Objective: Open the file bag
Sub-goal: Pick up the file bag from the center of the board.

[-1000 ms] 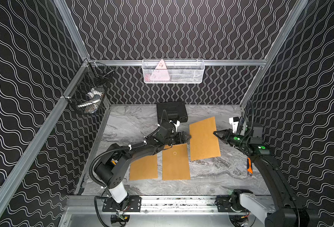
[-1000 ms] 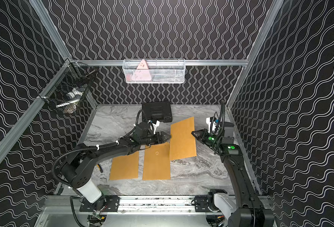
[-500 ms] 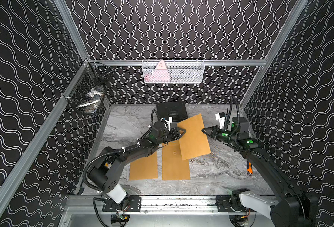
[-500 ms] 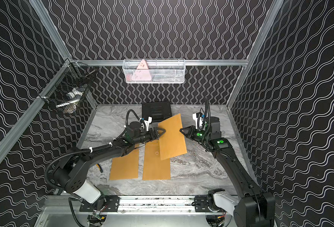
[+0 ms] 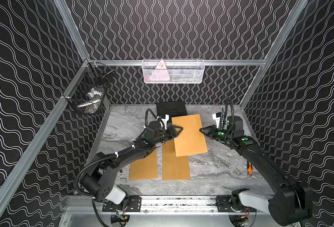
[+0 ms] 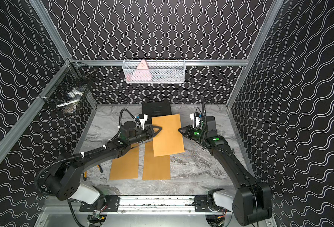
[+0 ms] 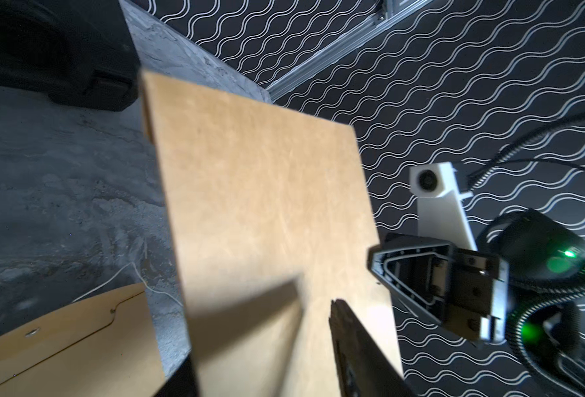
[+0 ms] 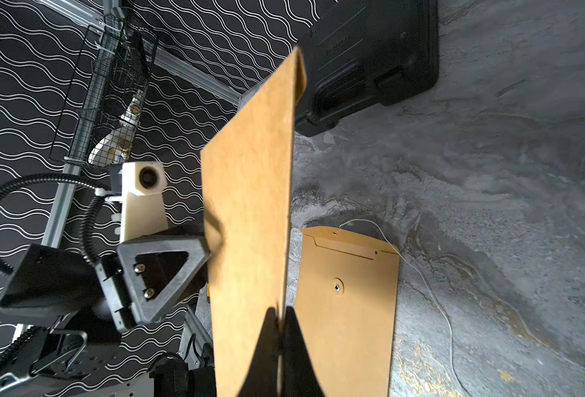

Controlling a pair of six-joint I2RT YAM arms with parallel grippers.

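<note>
The right wrist view and the overhead views show the right end effector (image 8: 279, 343) clamping the file bag (image 8: 250, 206). Left end effector (image 5: 179, 130): grip unclear.

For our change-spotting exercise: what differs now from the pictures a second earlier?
The right fingers, shut on the brown paper file bag, swung it leftward, so it now overlaps one flat brown envelope. The left fingers retreated with it and narrowed around its opposite edge. Both flat envelopes and the black plastic case stayed put.
</note>
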